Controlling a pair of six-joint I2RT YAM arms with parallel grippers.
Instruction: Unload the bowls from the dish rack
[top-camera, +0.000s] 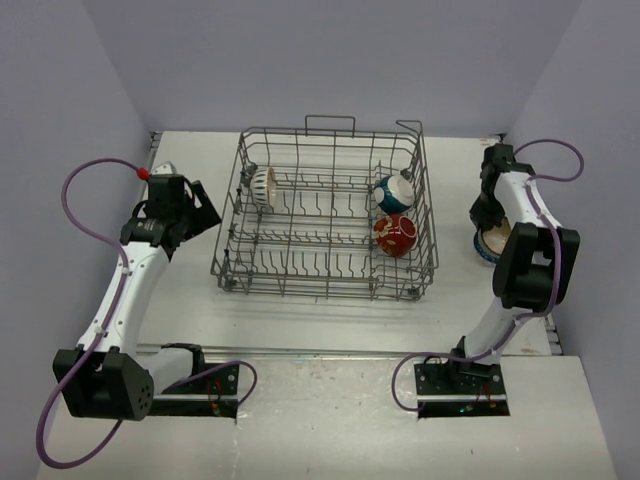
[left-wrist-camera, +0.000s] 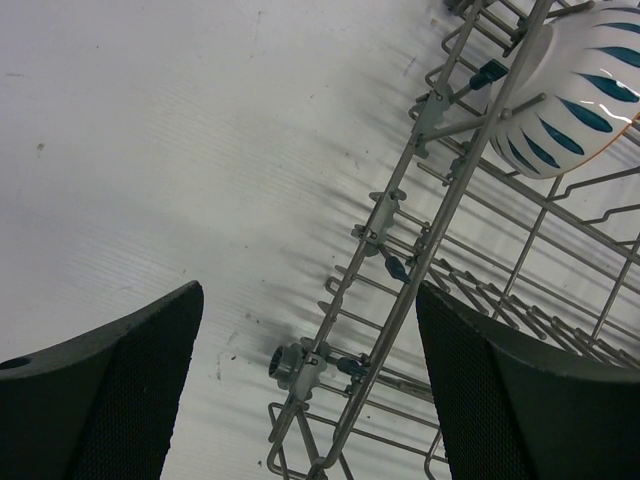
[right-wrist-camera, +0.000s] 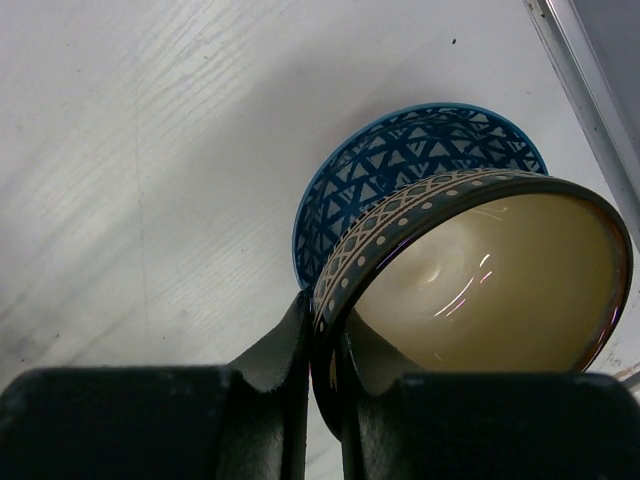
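Right wrist view: right fingers (right-wrist-camera: 270, 360) are clenched on the rim of the brown bowl (right-wrist-camera: 480, 290), one finger inside against the cream glaze, one outside on the patterned band. The brown bowl is tilted, mouth up and toward the camera. The blue bowl (right-wrist-camera: 400, 160) sits directly behind and under it on the bench (right-wrist-camera: 120, 150), right of the rack (top-camera: 228, 235). Cannot tell whether the two bowls touch. Judgement: set-down into or beside the blue bowl is in hand, with release the remaining step.

Left fingers (left-wrist-camera: 120, 390) are spread wide and hold nothing. They hover over bare bench just outside the rack's left wall.

Three bowls remain in the rack:
- striped bowl (top-camera: 262, 187): far-left corner, standing on edge between tines
- teal bowl (top-camera: 393, 190): far-right side
- red bowl (top-camera: 394, 235): just in front of the teal bowl

Key relation: the striped bowl lies ahead and to the right of the left fingers, with the rack's side wires between them. The left arm is clearly the nearer one. Judgement: reaching it needs a rise over the wall and a descent from above, fingers aligned across the upright rim. The teal and red bowls lie nearer the right arm.
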